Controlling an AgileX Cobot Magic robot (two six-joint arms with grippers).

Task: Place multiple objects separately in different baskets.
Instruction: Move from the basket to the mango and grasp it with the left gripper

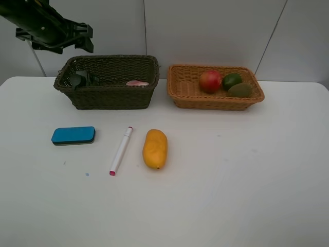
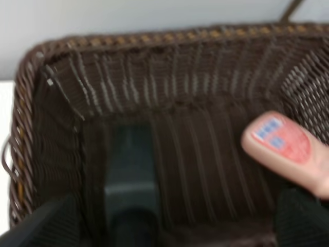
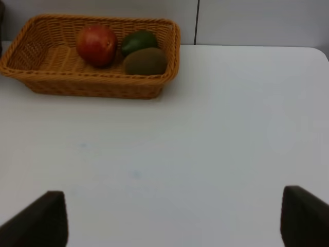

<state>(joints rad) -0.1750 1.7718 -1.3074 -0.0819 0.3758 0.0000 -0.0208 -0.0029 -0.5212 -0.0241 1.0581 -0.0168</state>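
Note:
The dark olive-brown basket holds the dark green pump bottle at its left end and the pink small bottle toward its right. My left gripper hangs open and empty above that basket's left end. In the left wrist view the pump bottle and pink bottle lie below my open fingers. The light orange-tan basket holds the red fruit, lime and kiwi. On the table lie the blue eraser, marker and mango. My right gripper is open over bare table.
The white table reaches to a pale wall behind both baskets. In the right wrist view the light basket sits well beyond my fingertips. The right arm is outside the exterior high view.

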